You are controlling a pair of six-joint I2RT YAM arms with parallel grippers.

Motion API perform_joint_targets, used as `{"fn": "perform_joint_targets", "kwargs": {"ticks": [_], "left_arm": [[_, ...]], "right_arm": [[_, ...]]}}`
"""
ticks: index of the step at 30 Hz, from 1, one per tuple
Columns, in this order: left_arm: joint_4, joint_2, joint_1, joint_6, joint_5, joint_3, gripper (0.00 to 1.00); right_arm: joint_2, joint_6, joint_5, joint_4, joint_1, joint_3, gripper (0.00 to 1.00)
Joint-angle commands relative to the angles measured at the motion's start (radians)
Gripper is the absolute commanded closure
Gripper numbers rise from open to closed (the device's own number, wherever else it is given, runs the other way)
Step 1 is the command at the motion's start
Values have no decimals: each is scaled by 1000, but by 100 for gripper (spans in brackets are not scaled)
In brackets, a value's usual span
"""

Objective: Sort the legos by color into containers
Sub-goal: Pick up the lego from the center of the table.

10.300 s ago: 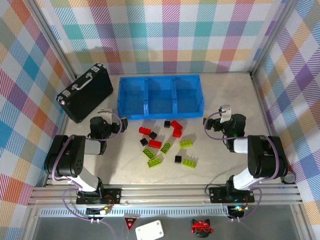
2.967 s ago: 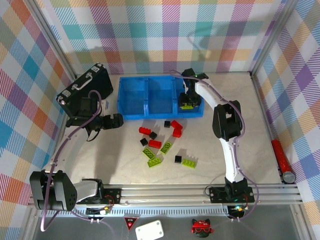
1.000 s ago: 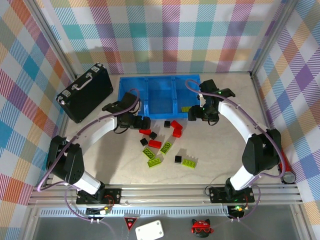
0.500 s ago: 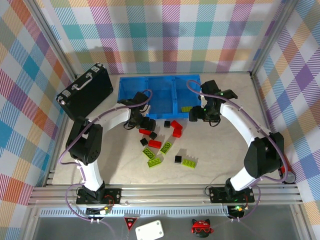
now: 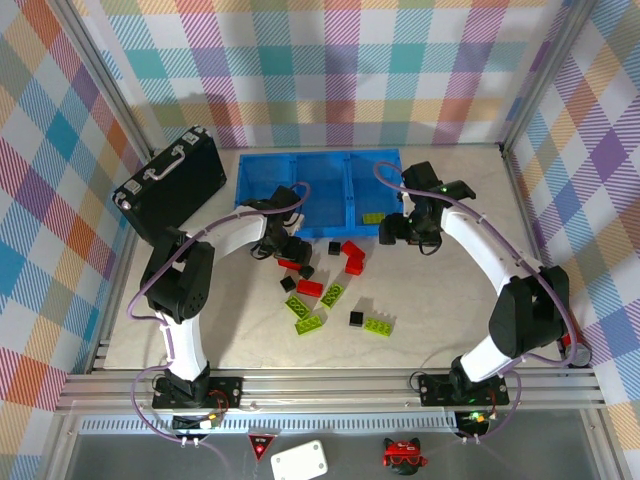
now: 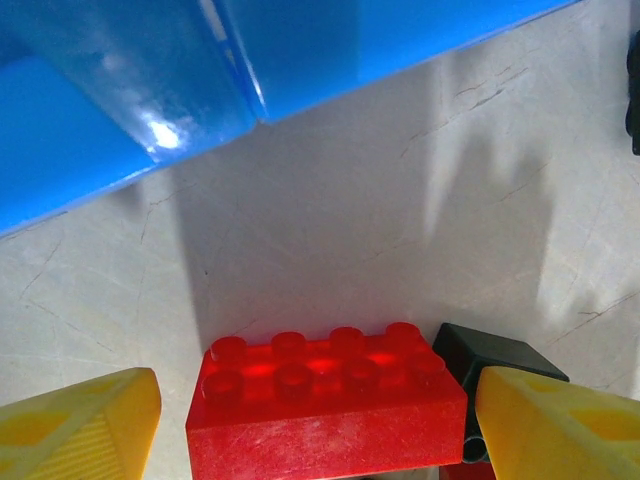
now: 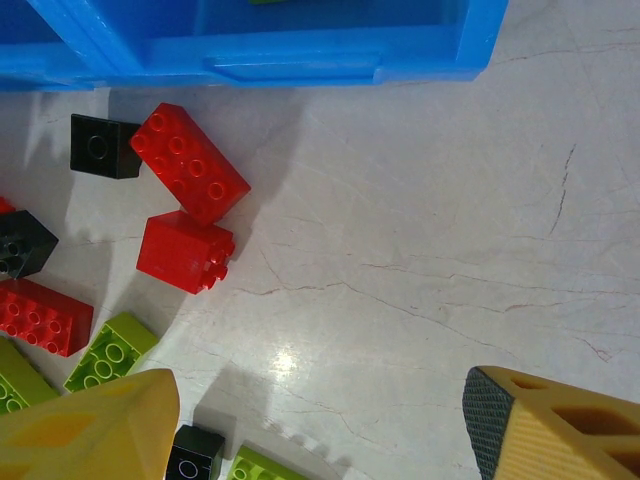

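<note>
A: While the left gripper (image 6: pixel 315 420) straddles that red brick (image 6: pixel 325 400), is it clamped?
B: No. Its fingers stand apart on either side, low in the wrist frame, below the blue tray (image 6: pixel 90 150).
A: And the right gripper (image 7: pixel 320 420)?
B: Spread wide, holding nothing. Loose legos (image 7: pixel 190 165) lie at the left of its frame.

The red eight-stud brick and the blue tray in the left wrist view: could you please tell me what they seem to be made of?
Red eight-stud brick: likely hard moulded plastic, semi-gloss; soft highlights on its studs.
Blue tray: likely glossy plastic; bright glare spot on its wall.
</note>
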Motion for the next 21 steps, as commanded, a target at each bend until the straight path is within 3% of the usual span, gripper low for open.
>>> {"fn": "perform_joint_targets", "kwargs": {"ticks": [1, 21], "left_arm": [[-34, 13, -11, 22, -5, 22, 18], [-47, 27, -17, 23, -33, 31, 25]], "right_arm": [[-34, 0, 4, -16, 7, -11, 24], [-61, 8, 2, -21, 7, -27, 24]]}}
